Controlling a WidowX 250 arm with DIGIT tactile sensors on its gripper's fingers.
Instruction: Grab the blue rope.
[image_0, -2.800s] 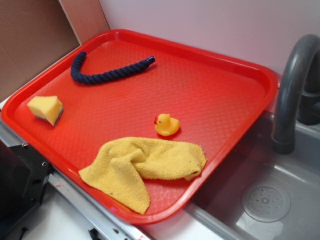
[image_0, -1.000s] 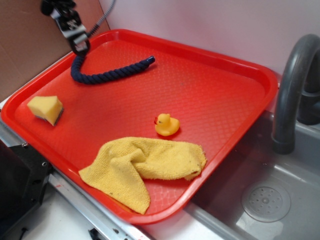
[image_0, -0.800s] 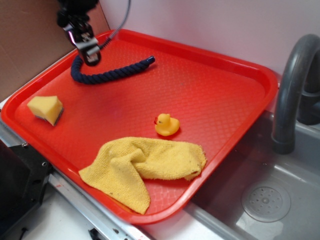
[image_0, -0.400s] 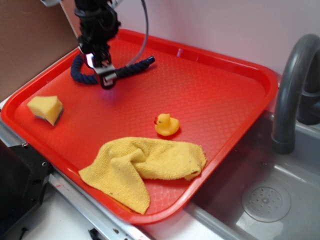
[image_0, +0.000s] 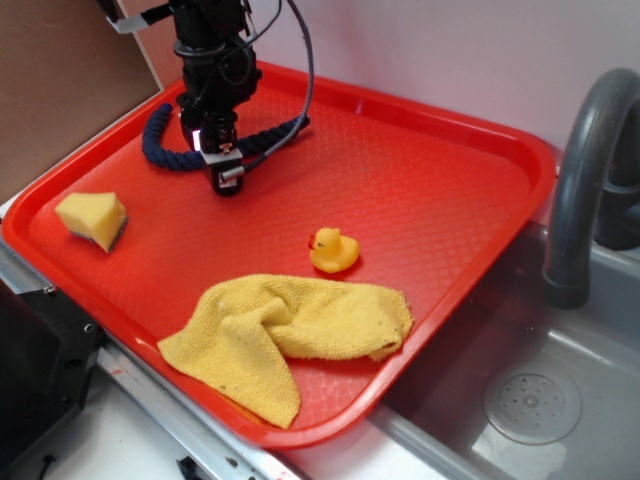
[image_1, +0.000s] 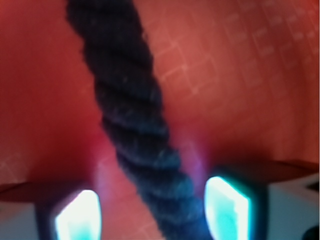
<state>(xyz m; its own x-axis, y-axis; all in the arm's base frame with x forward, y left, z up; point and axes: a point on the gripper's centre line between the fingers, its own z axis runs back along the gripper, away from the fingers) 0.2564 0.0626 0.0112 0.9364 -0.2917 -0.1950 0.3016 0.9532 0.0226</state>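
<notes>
One blue rope (image_0: 185, 158) lies curved near the far left corner of the red tray (image_0: 420, 200), a thick twisted navy cord, soft, light and bendy. The gripper (image_0: 226, 180) straddles its middle, fingers (image_1: 227, 207) apart on either side, nothing clamped. Mid-length looks the surest hold.

Exterior view: even, soft daylight, sharp focus, faint shadows under objects on the red tray (image_0: 450, 140). Wrist view: close-range blur throughout; the blue rope (image_1: 135, 125) is soft-edged, and two overexposed cyan-white glows flank it below.
</notes>
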